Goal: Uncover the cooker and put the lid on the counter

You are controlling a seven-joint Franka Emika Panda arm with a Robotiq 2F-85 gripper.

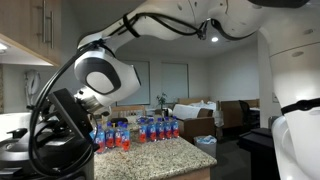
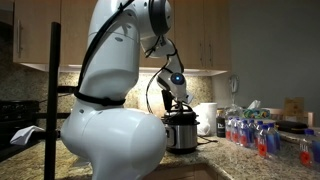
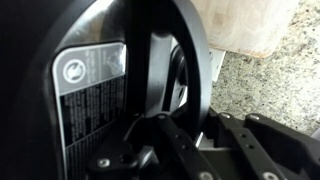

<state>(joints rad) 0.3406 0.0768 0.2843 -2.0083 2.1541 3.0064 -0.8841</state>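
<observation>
In the wrist view the black lid (image 3: 90, 80) fills the left side, with a grey warning label on it. Its raised black handle (image 3: 160, 60) runs between my gripper's (image 3: 172, 118) fingers, which are closed in on it. The speckled granite counter (image 3: 265, 85) shows to the right of the lid. In an exterior view the steel cooker (image 2: 180, 133) stands on the counter (image 2: 215, 150) by the wall. My gripper (image 2: 178, 103) is right on top of it at the dark lid (image 2: 181, 115). The lid rests on the cooker.
Several red-and-blue bottles (image 2: 250, 130) stand on the counter beside the cooker, and show in the other exterior view too (image 1: 140, 130). A roll of paper towels (image 2: 207, 118) stands just next to the cooker. Wall cabinets (image 2: 200, 35) hang above. The counter's edge (image 1: 195, 160) drops off toward the room.
</observation>
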